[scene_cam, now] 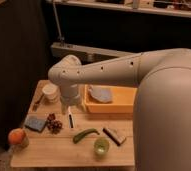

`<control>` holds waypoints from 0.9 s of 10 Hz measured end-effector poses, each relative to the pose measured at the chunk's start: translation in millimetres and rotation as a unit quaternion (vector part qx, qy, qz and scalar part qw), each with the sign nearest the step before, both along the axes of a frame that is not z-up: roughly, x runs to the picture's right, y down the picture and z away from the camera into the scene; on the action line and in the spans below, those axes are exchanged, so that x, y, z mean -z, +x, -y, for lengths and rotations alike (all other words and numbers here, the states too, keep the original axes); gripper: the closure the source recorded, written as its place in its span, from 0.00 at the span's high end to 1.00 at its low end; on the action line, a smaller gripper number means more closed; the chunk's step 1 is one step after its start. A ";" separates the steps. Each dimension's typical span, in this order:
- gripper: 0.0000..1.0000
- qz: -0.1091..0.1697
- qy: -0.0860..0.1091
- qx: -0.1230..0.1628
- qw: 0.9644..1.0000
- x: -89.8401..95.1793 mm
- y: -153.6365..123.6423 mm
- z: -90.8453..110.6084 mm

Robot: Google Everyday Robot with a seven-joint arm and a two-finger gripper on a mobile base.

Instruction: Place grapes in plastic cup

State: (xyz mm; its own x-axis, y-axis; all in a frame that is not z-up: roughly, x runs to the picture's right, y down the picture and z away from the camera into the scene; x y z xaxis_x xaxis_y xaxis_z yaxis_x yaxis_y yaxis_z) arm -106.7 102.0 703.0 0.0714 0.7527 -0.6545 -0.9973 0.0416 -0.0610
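The grapes [53,124], a small dark red-purple bunch, lie on the wooden table [64,152] left of centre. The plastic cup [101,146], light green, stands upright near the table's front edge, right of the grapes. My gripper [70,121] hangs down from the white wrist over the table, just right of the grapes and apart from them. It is well behind and left of the green cup. It holds nothing that I can see.
A white cup [51,92] stands at the back left. A yellow-orange bin [120,109] with a grey cloth [100,94] sits at the back right. An orange fruit [16,136], a blue sponge [35,123], a green pepper [84,134] and a dark bar [114,135] lie on the table.
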 end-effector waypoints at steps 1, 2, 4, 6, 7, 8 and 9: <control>0.65 0.002 0.001 0.002 1.000 1.2 0.2 0.8; 0.65 0.014 0.005 0.011 1.000 3.7 -1.6 3.3; 0.65 0.071 0.017 0.056 0.996 6.2 -23.1 12.3; 0.65 0.145 0.035 0.107 0.983 10.5 -68.3 25.1; 0.65 0.179 0.042 0.128 0.975 14.6 -88.3 28.5; 0.65 0.213 0.050 0.148 0.964 19.4 -104.8 32.6; 0.65 0.237 0.060 0.164 0.956 21.4 -114.8 37.6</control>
